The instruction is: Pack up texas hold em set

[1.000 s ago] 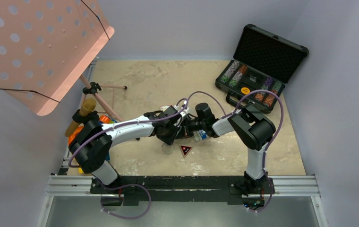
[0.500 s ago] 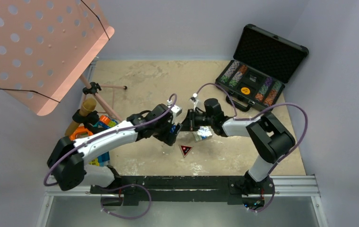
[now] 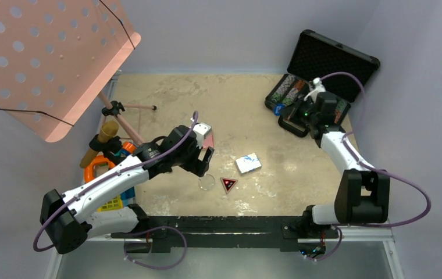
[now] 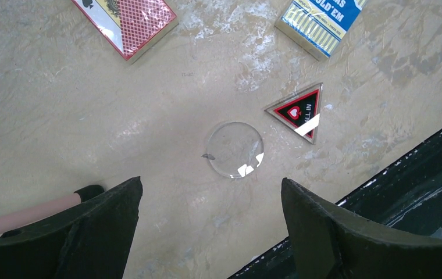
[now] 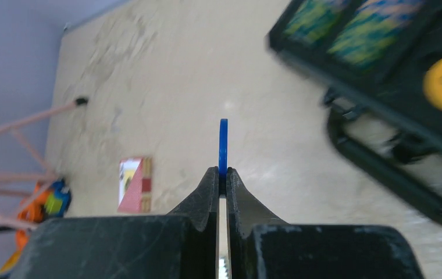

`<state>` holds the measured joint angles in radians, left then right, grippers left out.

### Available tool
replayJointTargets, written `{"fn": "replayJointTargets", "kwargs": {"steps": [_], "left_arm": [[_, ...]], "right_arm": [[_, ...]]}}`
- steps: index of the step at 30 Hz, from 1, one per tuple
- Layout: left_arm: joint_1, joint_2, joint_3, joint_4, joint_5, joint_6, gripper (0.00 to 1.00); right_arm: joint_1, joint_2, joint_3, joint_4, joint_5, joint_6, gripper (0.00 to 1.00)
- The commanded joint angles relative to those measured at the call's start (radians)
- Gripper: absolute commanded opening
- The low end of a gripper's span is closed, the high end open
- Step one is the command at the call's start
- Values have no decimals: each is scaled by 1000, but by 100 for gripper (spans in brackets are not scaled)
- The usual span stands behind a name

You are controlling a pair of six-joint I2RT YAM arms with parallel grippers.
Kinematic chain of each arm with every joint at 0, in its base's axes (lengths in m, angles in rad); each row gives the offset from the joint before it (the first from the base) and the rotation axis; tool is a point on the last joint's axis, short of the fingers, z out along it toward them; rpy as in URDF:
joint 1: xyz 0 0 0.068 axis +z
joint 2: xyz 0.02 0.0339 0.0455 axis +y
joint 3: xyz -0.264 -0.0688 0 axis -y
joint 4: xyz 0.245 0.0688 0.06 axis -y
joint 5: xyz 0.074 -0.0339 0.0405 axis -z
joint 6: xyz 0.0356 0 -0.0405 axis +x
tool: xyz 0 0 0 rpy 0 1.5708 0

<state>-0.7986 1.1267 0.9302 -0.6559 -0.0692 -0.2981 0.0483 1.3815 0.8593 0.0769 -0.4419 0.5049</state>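
My left gripper (image 4: 210, 200) hangs released, jaws spread wide, over the clear button (image 4: 235, 149). The button lies flat on the table (image 4: 61, 116), centred between the fingers and slightly ahead of their tips. This arm is by far the nearer. The disc has no long axis, so jaw angle matters little; being thin, I judge it needs a low close. The triangular marker (image 4: 299, 110) sits just beside it on the rail-side finger's flank, apart but close, and the black rail (image 4: 381, 192) crowds that same side. Open room lies opposite. The blue deck (image 4: 320, 23) and red deck (image 4: 128, 20) lie farther ahead. My right gripper (image 5: 223, 174) is clenched on the blue button (image 5: 223, 145), held edge-up near the open briefcase (image 3: 329, 58).
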Motion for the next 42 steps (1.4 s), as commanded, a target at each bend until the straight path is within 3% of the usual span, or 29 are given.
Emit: {"fn": "replayJointTargets", "kwargs": {"steps": [1,8,16,42], "left_arm": [[6,-30,34,-14,23,36,93],[6,-71,32,-5,45,40,92],[5,-74,32,1,65,42,92],[4,-76,33,-1,61,54,91]], "right_arm": [[-145,25,134,-64,128,-53,0],[-265,221,341,-56,175,-58,0],[-303,446,583,-138,203,-70,0],[-309,707,789,-258,269,-95,0]]}}
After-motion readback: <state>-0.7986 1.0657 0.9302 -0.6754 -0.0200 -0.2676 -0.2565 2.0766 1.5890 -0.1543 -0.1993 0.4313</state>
